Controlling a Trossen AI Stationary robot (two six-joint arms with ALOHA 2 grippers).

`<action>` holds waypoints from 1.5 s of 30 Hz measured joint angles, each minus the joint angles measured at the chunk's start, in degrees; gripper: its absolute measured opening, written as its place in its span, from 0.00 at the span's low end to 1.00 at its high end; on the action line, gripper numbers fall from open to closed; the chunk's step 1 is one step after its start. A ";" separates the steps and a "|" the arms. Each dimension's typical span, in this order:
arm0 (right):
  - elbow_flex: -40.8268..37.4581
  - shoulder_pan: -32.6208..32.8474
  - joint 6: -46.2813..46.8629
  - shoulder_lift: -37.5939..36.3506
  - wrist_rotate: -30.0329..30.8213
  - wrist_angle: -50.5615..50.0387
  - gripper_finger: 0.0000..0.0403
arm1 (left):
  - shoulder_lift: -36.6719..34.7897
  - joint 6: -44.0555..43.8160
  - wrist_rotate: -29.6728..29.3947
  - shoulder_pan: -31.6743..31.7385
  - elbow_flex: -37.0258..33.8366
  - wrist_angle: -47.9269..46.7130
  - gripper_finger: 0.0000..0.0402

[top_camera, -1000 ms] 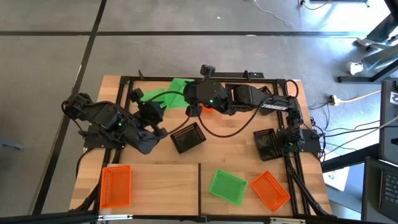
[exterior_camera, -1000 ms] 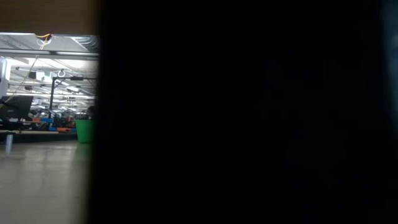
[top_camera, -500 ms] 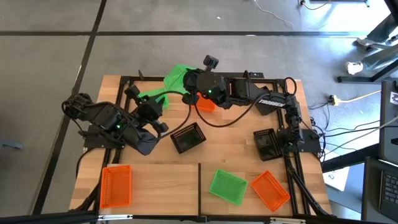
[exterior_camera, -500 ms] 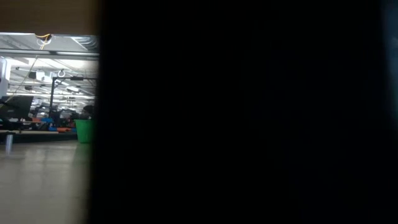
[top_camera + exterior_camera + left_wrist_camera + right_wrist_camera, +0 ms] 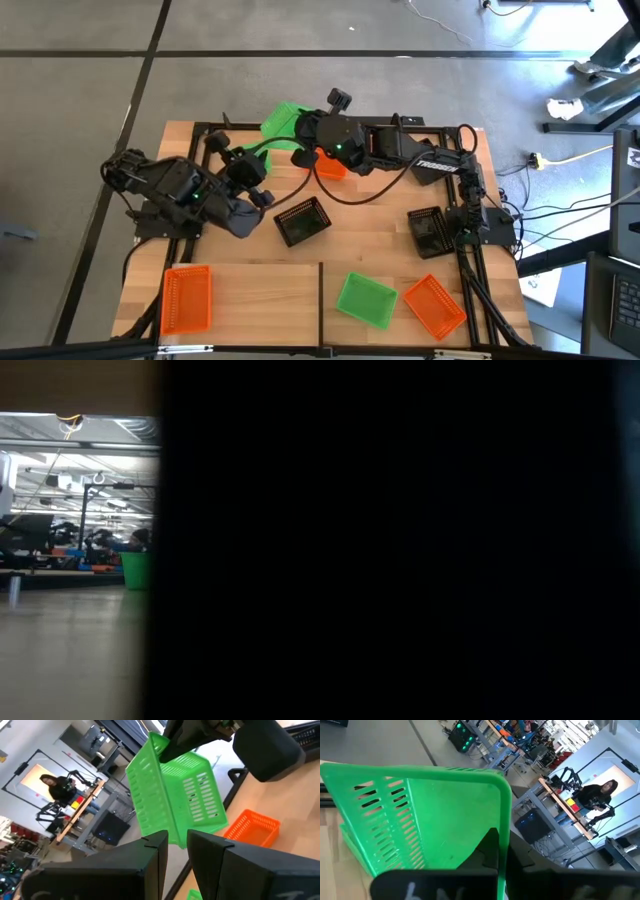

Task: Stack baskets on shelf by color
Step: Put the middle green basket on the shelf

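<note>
You're pinching the green basket (image 5: 281,119) with the right gripper (image 5: 303,135) at upper centre; keep it level while the parted left gripper (image 5: 262,194) is moving toward it.

Wooden table (image 5: 250,280): orange baskets (image 5: 186,298), green basket (image 5: 366,299), black baskets (image 5: 302,221).
</note>
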 joint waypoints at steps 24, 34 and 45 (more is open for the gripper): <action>0.00 0.01 0.42 0.00 0.00 0.43 0.00 | 0.98 9.59 1.93 6.03 -0.04 5.87 0.17; 0.00 -0.02 0.44 0.00 0.08 0.43 0.00 | 0.98 9.61 1.85 9.03 -0.04 5.85 0.17; 0.00 -0.02 2.11 0.00 0.13 1.02 0.00 | 0.98 9.61 1.97 11.82 -0.04 6.18 0.17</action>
